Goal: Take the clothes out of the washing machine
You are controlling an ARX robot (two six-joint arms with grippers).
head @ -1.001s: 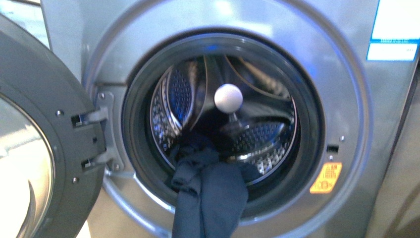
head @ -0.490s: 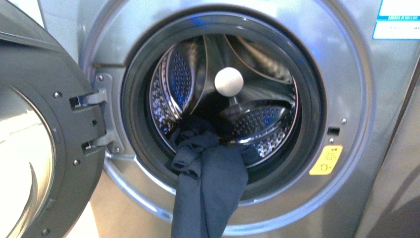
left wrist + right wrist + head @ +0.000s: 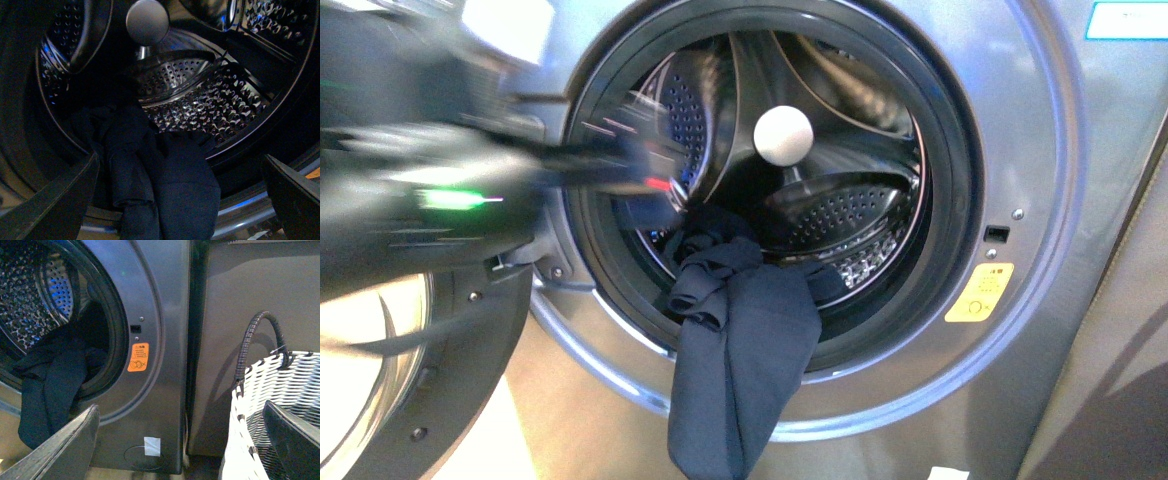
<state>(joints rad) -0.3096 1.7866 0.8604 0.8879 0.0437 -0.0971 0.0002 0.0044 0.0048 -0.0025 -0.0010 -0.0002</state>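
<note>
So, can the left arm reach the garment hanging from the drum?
Probably yes: the door stands open, and the left end effector is open, facing the dark navy garment with nothing between them.

Grey panel (image 3: 235, 340) behind woven white basket (image 3: 270, 405), dark handle; pale floor (image 3: 490, 445), warm light.
</note>
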